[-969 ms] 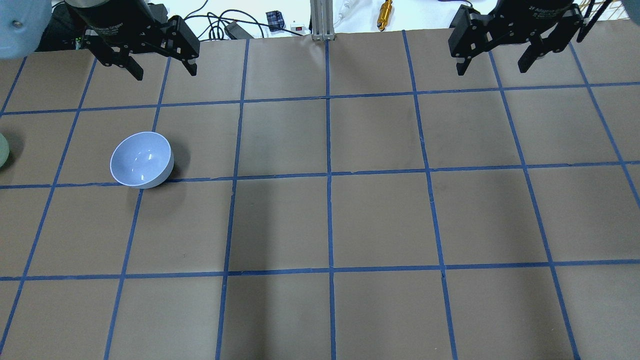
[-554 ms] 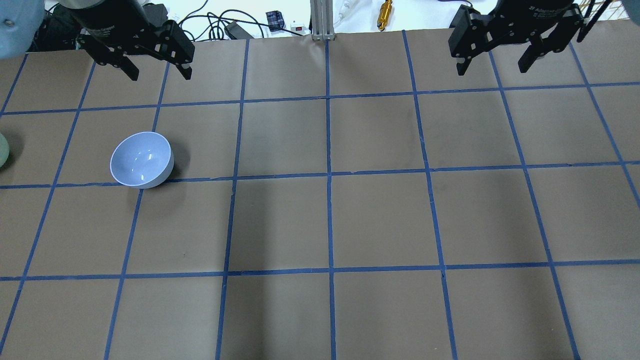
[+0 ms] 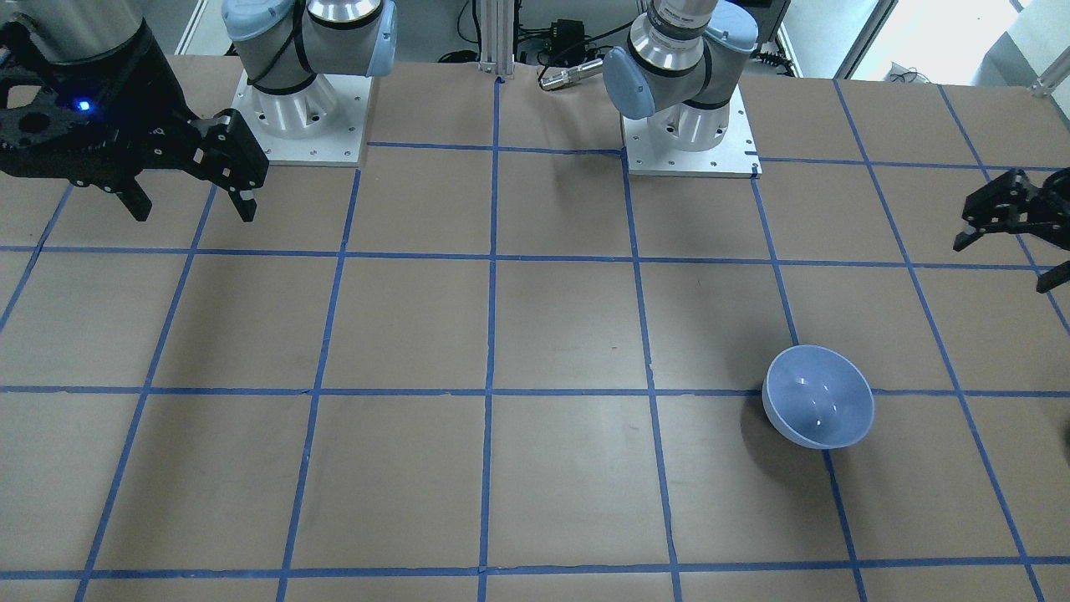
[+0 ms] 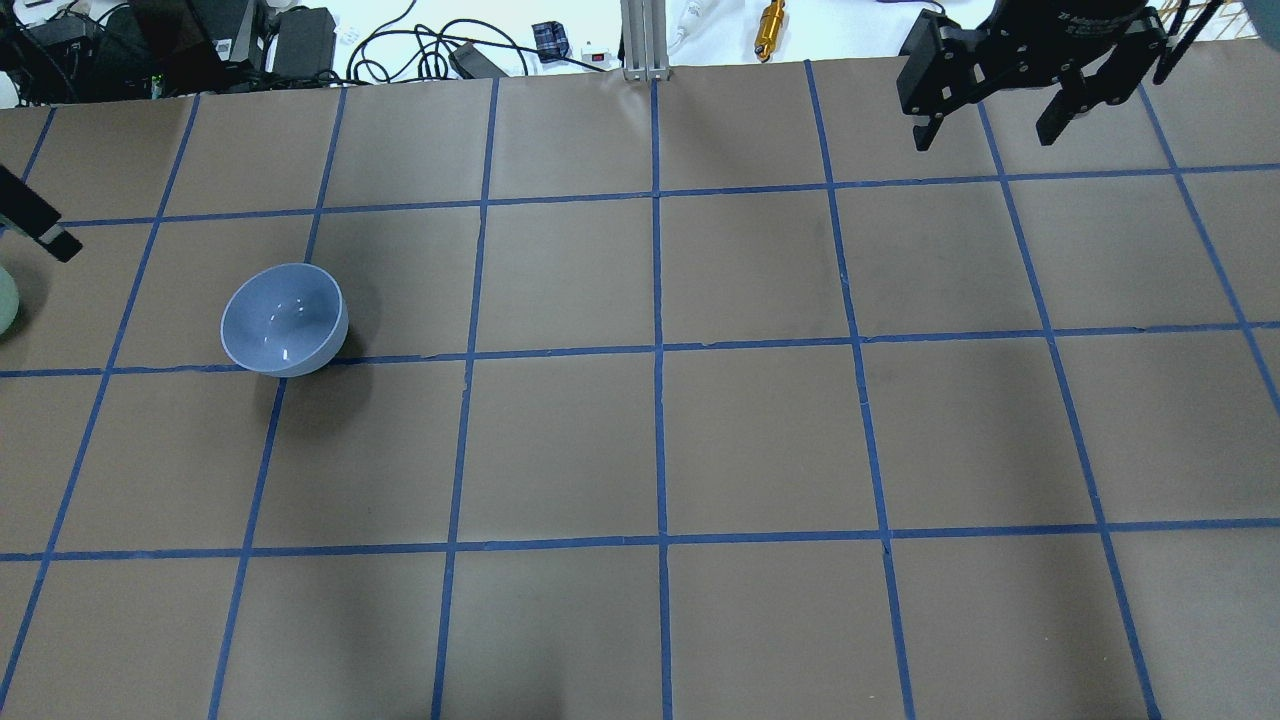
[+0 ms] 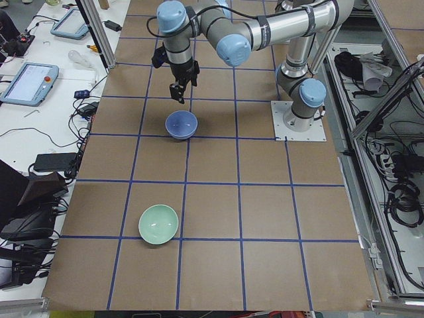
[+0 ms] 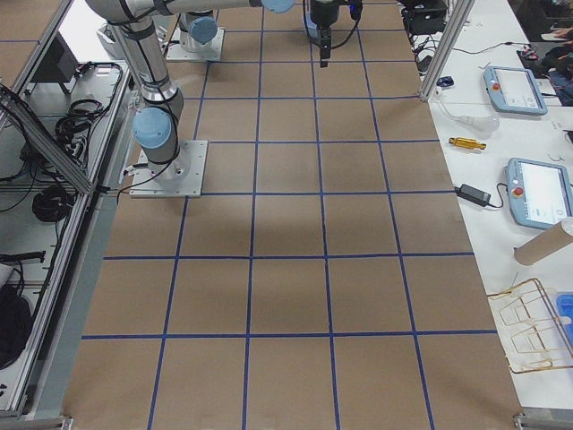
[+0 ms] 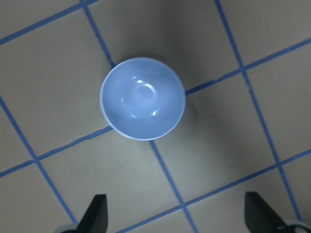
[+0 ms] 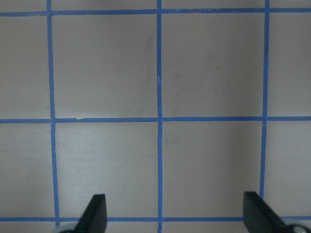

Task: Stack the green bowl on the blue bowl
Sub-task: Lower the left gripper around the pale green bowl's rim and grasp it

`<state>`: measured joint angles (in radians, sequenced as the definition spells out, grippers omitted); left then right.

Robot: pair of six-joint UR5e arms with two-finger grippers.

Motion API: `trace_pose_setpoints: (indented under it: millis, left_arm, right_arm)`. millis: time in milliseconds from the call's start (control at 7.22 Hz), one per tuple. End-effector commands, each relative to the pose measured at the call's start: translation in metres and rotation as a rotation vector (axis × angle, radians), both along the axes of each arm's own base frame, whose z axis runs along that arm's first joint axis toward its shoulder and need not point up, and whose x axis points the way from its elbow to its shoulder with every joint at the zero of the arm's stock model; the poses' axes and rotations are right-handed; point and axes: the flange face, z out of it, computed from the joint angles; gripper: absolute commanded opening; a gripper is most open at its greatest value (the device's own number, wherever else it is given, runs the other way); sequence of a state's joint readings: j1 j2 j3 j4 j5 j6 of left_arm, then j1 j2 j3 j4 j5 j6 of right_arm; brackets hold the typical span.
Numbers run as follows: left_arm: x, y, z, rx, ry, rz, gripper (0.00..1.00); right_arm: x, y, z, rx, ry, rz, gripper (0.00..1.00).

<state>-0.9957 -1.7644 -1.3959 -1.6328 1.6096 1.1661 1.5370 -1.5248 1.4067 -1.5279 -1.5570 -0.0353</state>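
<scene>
The blue bowl (image 4: 284, 320) stands upright on the left half of the table; it also shows in the front view (image 3: 817, 397), the left side view (image 5: 181, 124) and the left wrist view (image 7: 142, 98). The green bowl (image 5: 159, 223) stands apart from it, nearer the table's left end, and only its edge (image 4: 4, 300) shows overhead. My left gripper (image 3: 1003, 266) is open and empty, high above the table near the blue bowl; one finger (image 4: 42, 226) shows overhead. My right gripper (image 4: 990, 125) is open and empty at the back right, over bare table (image 8: 160, 121).
The table (image 4: 660, 440) is brown paper with a blue tape grid. The two arm bases (image 3: 690, 125) stand at the robot's side. Cables and small tools (image 4: 768, 30) lie beyond the far edge, and tablets (image 6: 537, 188) rest on a side bench.
My left gripper has swung from the back left out toward the table's left edge, now mostly out of the overhead view. The right gripper and both bowls have not moved.
</scene>
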Motion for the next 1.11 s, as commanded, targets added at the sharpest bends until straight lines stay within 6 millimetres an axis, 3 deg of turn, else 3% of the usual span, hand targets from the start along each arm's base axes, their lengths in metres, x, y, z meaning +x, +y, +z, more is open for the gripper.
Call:
trace_pose_setpoints:
  millis: [0, 138, 277, 415, 692, 969]
  left_arm:
    - [0.111, -0.005, -0.049, -0.009, -0.060, -0.276, 1.00]
    - [0.151, -0.008, -0.079, -0.025, -0.078, -0.393, 1.00]
    - [0.195, 0.002, -0.109, -0.008, -0.039, -0.544, 1.00]
    - [0.224, 0.005, -0.139, -0.006, -0.030, -0.619, 1.00]
    - [0.275, 0.003, -0.188, -0.020, -0.098, -0.937, 1.00]
    - [0.316, -0.006, -0.217, -0.041, -0.098, -0.970, 1.00]
  right_arm:
    - [0.000, 0.000, 0.000, 0.000, 0.000, 0.000, 1.00]
    - [0.000, 0.000, 0.000, 0.000, 0.000, 0.000, 1.00]
    - [0.000, 0.000, 0.000, 0.000, 0.000, 0.000, 1.00]
    - [0.000, 0.000, 0.000, 0.000, 0.002, 0.000, 1.00]
    - [0.000, 0.000, 0.000, 0.000, 0.000, 0.000, 1.00]
    - [0.000, 0.000, 0.000, 0.000, 0.000, 0.000, 1.00]
